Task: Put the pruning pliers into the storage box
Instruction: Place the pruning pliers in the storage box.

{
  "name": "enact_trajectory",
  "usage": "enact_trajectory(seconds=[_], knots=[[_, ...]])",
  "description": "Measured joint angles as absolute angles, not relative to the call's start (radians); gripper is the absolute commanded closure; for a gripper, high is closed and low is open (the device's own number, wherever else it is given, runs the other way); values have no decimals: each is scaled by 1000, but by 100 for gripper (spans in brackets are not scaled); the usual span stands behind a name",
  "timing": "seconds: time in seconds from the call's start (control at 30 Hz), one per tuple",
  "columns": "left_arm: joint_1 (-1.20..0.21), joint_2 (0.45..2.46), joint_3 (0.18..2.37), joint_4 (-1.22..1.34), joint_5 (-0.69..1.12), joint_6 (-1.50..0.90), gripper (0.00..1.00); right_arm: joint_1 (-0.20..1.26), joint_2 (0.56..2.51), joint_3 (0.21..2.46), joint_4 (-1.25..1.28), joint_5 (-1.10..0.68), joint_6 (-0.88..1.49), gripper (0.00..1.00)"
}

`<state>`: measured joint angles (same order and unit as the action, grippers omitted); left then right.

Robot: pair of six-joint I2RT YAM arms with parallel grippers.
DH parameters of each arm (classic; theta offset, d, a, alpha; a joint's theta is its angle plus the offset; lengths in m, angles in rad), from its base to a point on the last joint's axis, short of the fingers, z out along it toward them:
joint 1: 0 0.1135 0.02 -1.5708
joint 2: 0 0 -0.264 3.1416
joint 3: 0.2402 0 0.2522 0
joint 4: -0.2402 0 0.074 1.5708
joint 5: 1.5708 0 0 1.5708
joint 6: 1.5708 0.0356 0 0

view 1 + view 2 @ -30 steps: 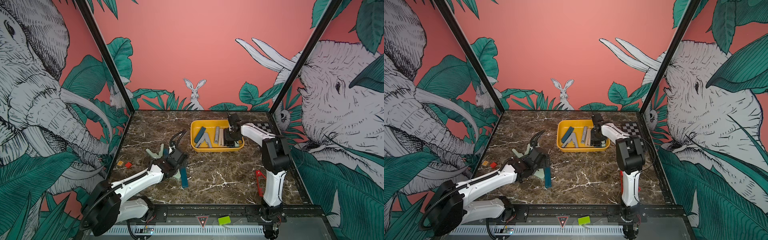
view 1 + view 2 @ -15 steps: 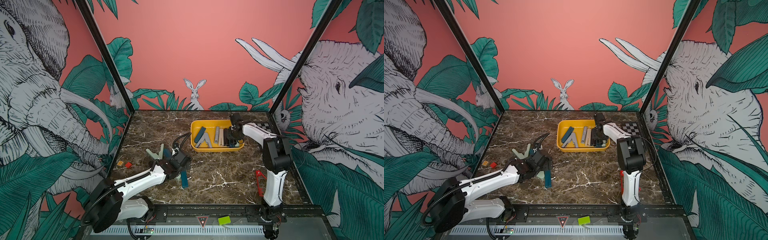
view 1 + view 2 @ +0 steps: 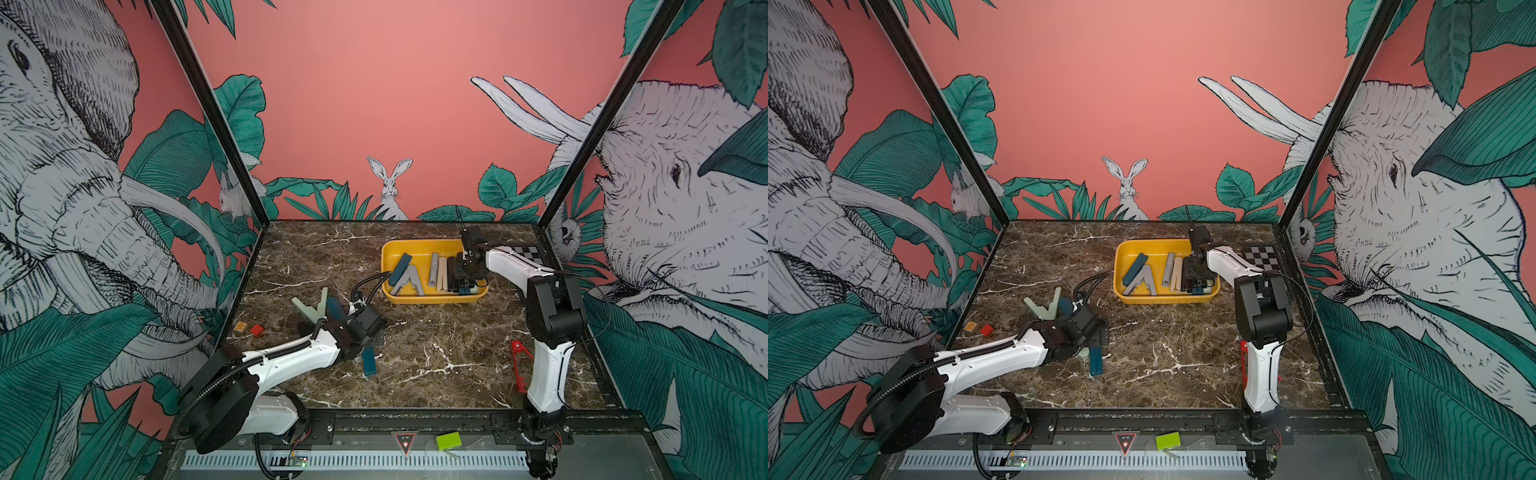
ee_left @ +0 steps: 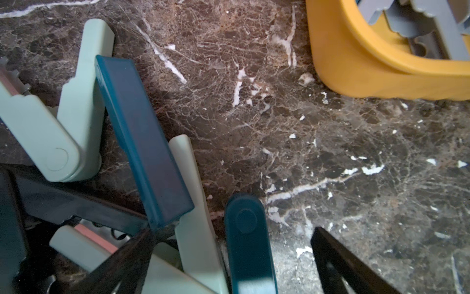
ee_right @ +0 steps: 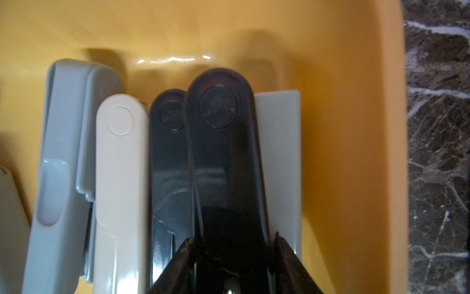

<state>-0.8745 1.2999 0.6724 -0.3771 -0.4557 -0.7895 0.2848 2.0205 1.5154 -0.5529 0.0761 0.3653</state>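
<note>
Lying in the storage box [image 3: 432, 298] at the far side of the marble table [image 3: 436, 340], most of the pruning pliers [image 3: 433, 270] were already home. Among them were a dark teal pair [image 3: 401, 268], a grey V-shaped pair [image 3: 409, 282] and a row packed side by side at the box's right end: grey [image 5: 63, 152], beige [image 5: 119, 165], black [image 5: 169, 152] and a pale one [image 5: 279, 152]. A second black pair [image 5: 223, 152] sat on top of that row, between the jaws of the right gripper [image 5: 232, 236]. The jaws stood narrow at either side of it, and whether they pressed it or merely flanked it I could not tell. That delivery looked all but done, wanting only a clear let-go.

What remained lay nearer the front. A loose heap on the left held mint pairs [image 4: 63, 127], a dark teal arm [image 4: 142, 140], a black piece [image 4: 76, 211] and a folded teal pair [image 4: 248, 249]. The left gripper [image 4: 233, 229] hovered low over the heap, fingers spread wide and empty, with the folded teal pair between them. A thin red pair [image 3: 517, 361] lay alone beside the right arm [image 3: 544, 374]. By my reckoning a little over half was done, with five or six left to carry.
</note>
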Motion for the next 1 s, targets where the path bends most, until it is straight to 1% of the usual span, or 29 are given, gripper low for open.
enact_trajectory(seconds=[0.1,0.17,0.23,0.4,0.77,0.9,1.0], knots=[[-875,1300,678,-385,-463,-789,1,281,2020,1515,-554,80,364,85],[-875,1300,685,-393,-468,-789,1,281,2020,1515,-553,80,367,93],[-875,1300,688,-393,-473,-789,1,280,2019,1511,-548,79,368,95],[-875,1300,688,-398,-479,-789,1,275,2002,1487,-527,68,378,89],[-875,1300,688,-399,-491,-788,1,256,1944,1459,-543,102,381,88],[-875,1302,694,-399,-492,-785,1,248,1957,1463,-551,94,376,80],[-875,1304,702,-398,-493,-785,1,247,1976,1469,-555,89,373,67]])
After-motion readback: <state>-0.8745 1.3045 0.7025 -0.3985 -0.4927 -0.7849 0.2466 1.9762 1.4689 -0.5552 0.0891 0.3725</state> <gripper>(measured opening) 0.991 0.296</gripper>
